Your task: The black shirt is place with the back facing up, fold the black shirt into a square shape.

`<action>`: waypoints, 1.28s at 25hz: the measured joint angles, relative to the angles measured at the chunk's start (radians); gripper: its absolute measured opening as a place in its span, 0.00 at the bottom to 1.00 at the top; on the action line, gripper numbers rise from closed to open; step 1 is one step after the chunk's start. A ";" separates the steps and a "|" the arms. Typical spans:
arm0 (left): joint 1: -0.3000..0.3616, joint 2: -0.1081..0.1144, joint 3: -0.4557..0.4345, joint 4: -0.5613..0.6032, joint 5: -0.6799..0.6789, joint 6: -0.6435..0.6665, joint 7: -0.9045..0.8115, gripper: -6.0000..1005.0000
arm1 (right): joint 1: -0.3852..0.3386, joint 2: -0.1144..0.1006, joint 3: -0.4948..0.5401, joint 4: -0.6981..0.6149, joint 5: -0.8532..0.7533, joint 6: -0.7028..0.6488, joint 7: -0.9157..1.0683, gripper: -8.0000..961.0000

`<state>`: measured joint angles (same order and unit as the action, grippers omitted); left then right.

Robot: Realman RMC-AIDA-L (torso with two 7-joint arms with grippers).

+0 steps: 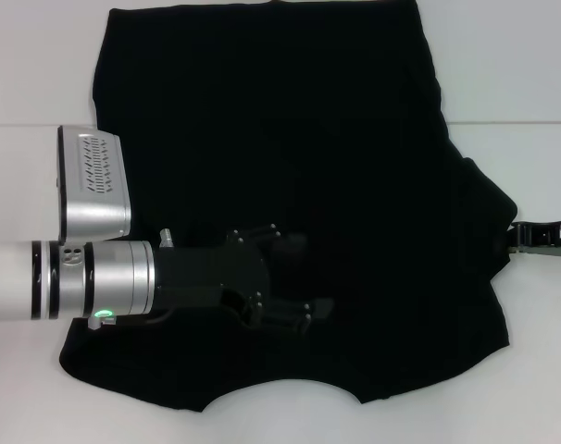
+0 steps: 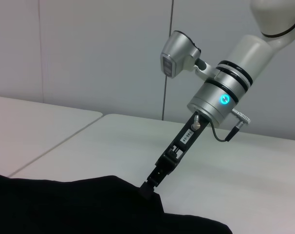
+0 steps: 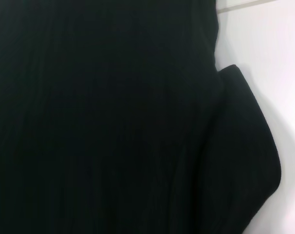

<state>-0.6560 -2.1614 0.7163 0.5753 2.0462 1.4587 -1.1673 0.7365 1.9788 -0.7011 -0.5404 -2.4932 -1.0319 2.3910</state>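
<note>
Your black shirt (image 1: 290,157) lies flat on the white table (image 1: 521,74), with its curved neckline at the edge nearest the robot. The left end effector (image 1: 304,277) is over the shirt, near the neckline end, and its fingers (image 1: 290,242) are spread wide with nothing between them. Whether they are on the cloth or above it, you cannot tell from here. The shirt reaches far past this end effector toward the far side of the table. The right end effector (image 2: 148,186) is at the shirt's right edge, where the right sleeve (image 1: 489,222) sticks out. In the left wrist view its tip touches the sleeve edge, and the cloth rises in a small peak there. So it looks like it may be pinching the sleeve, but the tips are too small and dark for you to be sure. The step in hand looks like spreading the shirt: pulling the right sleeve outward to lie flat. For the next move, you need a firm hold on the sleeve edge. Then lift it a little and carry it outward to the right, away from the left end effector, to open the sleeve out. The left end effector should stay out of the way or press the cloth down so the shirt does not slide.
</note>
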 joint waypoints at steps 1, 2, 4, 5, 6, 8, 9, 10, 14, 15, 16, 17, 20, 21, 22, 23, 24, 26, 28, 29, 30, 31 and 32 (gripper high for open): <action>0.000 0.000 0.000 0.000 -0.001 0.000 0.000 0.92 | 0.000 0.000 0.000 0.000 0.000 0.002 -0.003 0.21; 0.001 0.000 -0.001 0.000 -0.002 0.000 0.001 0.92 | -0.001 0.000 0.000 0.000 0.000 0.004 -0.004 0.19; 0.001 0.000 -0.001 0.000 -0.005 0.000 0.001 0.92 | -0.004 0.000 0.000 0.000 0.000 0.014 -0.006 0.14; 0.001 0.000 -0.001 -0.001 -0.006 0.000 0.001 0.92 | -0.006 -0.001 0.000 0.000 0.000 0.019 -0.006 0.12; 0.002 0.000 -0.002 -0.002 -0.007 0.000 0.002 0.92 | -0.009 -0.003 0.002 -0.001 0.000 0.023 -0.006 0.09; 0.003 -0.001 -0.003 -0.003 -0.007 0.000 0.001 0.92 | -0.016 -0.007 0.007 -0.001 0.003 0.033 -0.007 0.04; 0.003 -0.001 -0.003 -0.003 -0.008 0.000 0.002 0.92 | -0.020 -0.009 0.010 -0.004 0.005 0.038 -0.009 0.01; 0.003 -0.001 -0.003 -0.003 -0.008 0.000 0.001 0.92 | -0.024 -0.011 0.014 -0.009 0.007 0.042 -0.012 0.01; 0.005 -0.002 -0.005 -0.004 -0.009 0.000 -0.004 0.92 | -0.045 -0.012 0.033 -0.040 0.009 0.052 -0.017 0.01; 0.006 -0.002 -0.006 -0.004 -0.009 0.000 -0.004 0.92 | -0.050 -0.011 0.039 -0.048 0.009 0.054 -0.018 0.01; 0.007 -0.002 -0.006 -0.005 -0.010 0.000 -0.005 0.92 | -0.054 -0.010 0.044 -0.054 0.009 0.055 -0.019 0.01; 0.008 -0.002 -0.006 -0.005 -0.010 0.000 -0.005 0.91 | -0.058 -0.010 0.054 -0.059 0.009 0.055 -0.023 0.01; 0.009 -0.003 -0.006 -0.005 -0.011 0.000 -0.005 0.91 | -0.066 -0.009 0.098 -0.067 0.010 0.056 -0.047 0.01; 0.009 -0.003 -0.006 -0.006 -0.011 0.000 -0.005 0.91 | -0.067 -0.009 0.117 -0.068 0.010 0.056 -0.058 0.01; 0.009 -0.003 -0.006 -0.006 -0.011 0.000 -0.005 0.91 | -0.069 -0.009 0.140 -0.068 0.010 0.056 -0.071 0.01; 0.009 -0.003 -0.006 -0.007 -0.011 0.000 -0.005 0.91 | -0.070 -0.009 0.158 -0.068 0.010 0.056 -0.081 0.01; 0.009 -0.003 -0.006 -0.007 -0.011 0.000 -0.006 0.91 | -0.071 -0.009 0.176 -0.069 0.010 0.057 -0.093 0.01; 0.009 -0.003 -0.006 -0.007 -0.011 0.000 -0.006 0.91 | -0.073 -0.009 0.201 -0.069 0.014 0.058 -0.110 0.01; 0.009 -0.003 -0.006 -0.008 -0.011 0.000 -0.006 0.91 | -0.076 -0.007 0.214 -0.069 0.029 0.059 -0.127 0.01; 0.008 -0.003 -0.006 -0.008 -0.011 0.000 -0.006 0.91 | -0.078 -0.007 0.218 -0.069 0.038 0.062 -0.136 0.01; 0.007 -0.003 -0.006 -0.008 -0.011 0.000 -0.006 0.91 | -0.080 -0.007 0.219 -0.067 0.045 0.065 -0.140 0.01; 0.006 -0.003 -0.006 -0.008 -0.011 0.000 -0.006 0.91 | -0.081 -0.007 0.219 -0.066 0.051 0.069 -0.143 0.01; 0.005 -0.003 -0.006 -0.008 -0.011 0.000 -0.006 0.90 | -0.083 -0.007 0.219 -0.063 0.057 0.075 -0.145 0.01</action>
<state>-0.6510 -2.1644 0.7102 0.5674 2.0353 1.4588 -1.1734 0.6535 1.9720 -0.4816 -0.6035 -2.4363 -0.9572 2.2455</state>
